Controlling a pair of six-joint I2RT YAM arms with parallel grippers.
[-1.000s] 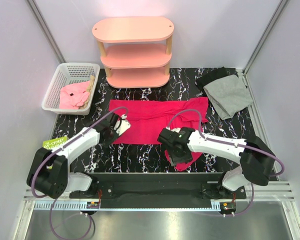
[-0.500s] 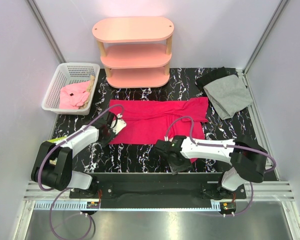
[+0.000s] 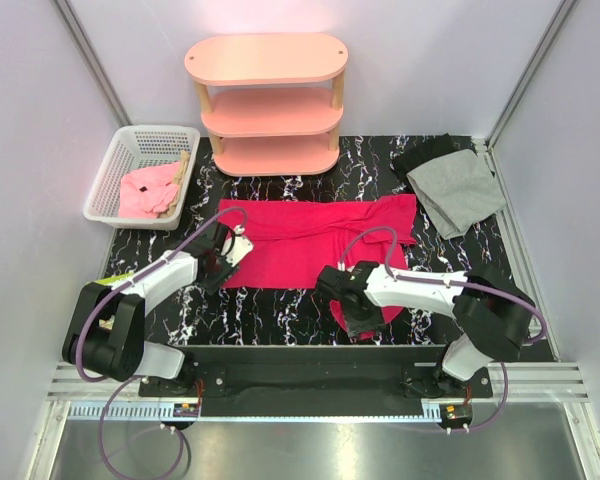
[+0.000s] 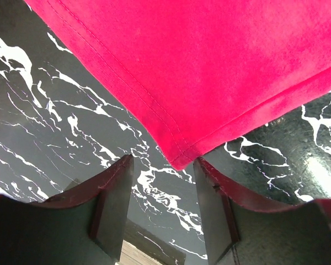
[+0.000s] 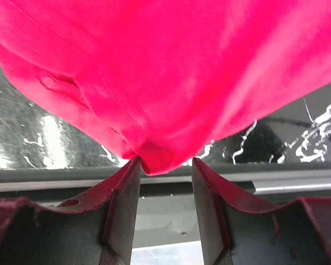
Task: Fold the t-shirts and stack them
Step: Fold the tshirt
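Note:
The red t-shirt lies spread across the middle of the black marble table, and one part of it reaches down to the front edge by my right arm. My left gripper is open at the shirt's near-left corner. In the left wrist view that corner sits just beyond the open left gripper, with nothing between the fingers. My right gripper is open. A bunched tip of the red t-shirt lies between its fingertips. The grey t-shirt lies crumpled at the back right.
A pink three-tier shelf stands at the back centre. A white basket with pink cloth sits at the back left. A dark cloth pokes out behind the grey t-shirt. A green card lies at the near left. A metal rail runs along the table's front edge.
My left gripper has opened and the shirt's near-left corner now lies flat on the table. My right gripper came down open to the red cloth and its jaws narrowed slightly.

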